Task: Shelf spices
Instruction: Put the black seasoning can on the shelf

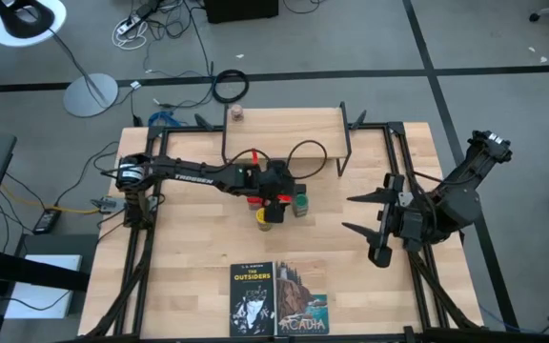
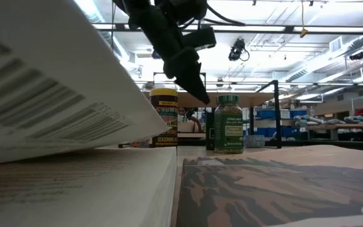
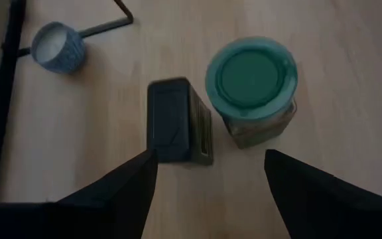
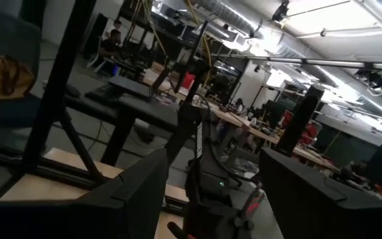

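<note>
My left gripper (image 3: 209, 174) is open and hangs above the cluster of spices at mid-table (image 1: 282, 198). Below and ahead of its fingers the dark grey tin (image 3: 176, 121) stands on the tabletop, with the green-lidded jar (image 3: 251, 78) close beside it. The low view shows the yellow-lidded jar (image 2: 164, 116) and the green-lidded jar (image 2: 229, 124) standing upright. The red tin (image 1: 254, 200) sits beside the yellow-lidded jar (image 1: 265, 217). The shelf (image 1: 284, 129) stands at the table's far edge. My right gripper (image 1: 360, 214) waits open at the table's right.
Two paperback books (image 1: 279, 297) lie at the near edge, and both fill the low view's foreground. A small round container (image 1: 237, 113) sits on the shelf's left end. Another small round container (image 3: 58, 48) stands by a black shelf leg (image 3: 105, 26). Bare wood lies between spices and books.
</note>
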Action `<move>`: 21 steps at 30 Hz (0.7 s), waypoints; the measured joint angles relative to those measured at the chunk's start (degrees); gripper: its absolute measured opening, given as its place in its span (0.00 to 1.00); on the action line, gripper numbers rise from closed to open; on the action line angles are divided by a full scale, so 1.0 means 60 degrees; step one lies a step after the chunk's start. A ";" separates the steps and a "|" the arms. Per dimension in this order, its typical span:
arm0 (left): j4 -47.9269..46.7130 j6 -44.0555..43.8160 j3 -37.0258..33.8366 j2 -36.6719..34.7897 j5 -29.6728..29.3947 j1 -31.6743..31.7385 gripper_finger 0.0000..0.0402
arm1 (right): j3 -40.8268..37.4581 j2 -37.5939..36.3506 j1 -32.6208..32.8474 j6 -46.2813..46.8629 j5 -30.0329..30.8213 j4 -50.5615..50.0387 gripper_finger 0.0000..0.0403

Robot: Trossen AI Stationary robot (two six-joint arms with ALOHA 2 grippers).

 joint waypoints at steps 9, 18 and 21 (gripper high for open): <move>0.0424 0.0022 -0.0004 0.0240 -0.0814 -0.0063 0.70 | 0.0000 0.0349 -0.0014 -0.0180 -0.0030 0.0849 0.59; 0.0575 -0.0369 -0.0004 0.0317 -0.0283 -0.0063 0.70 | 0.0000 0.0436 -0.0272 -0.0134 0.0066 0.0937 0.59; 0.0582 -0.0576 -0.0004 0.0317 -0.0215 -0.0005 0.70 | 0.0000 0.0433 -0.0361 -0.0348 0.0032 0.1049 0.59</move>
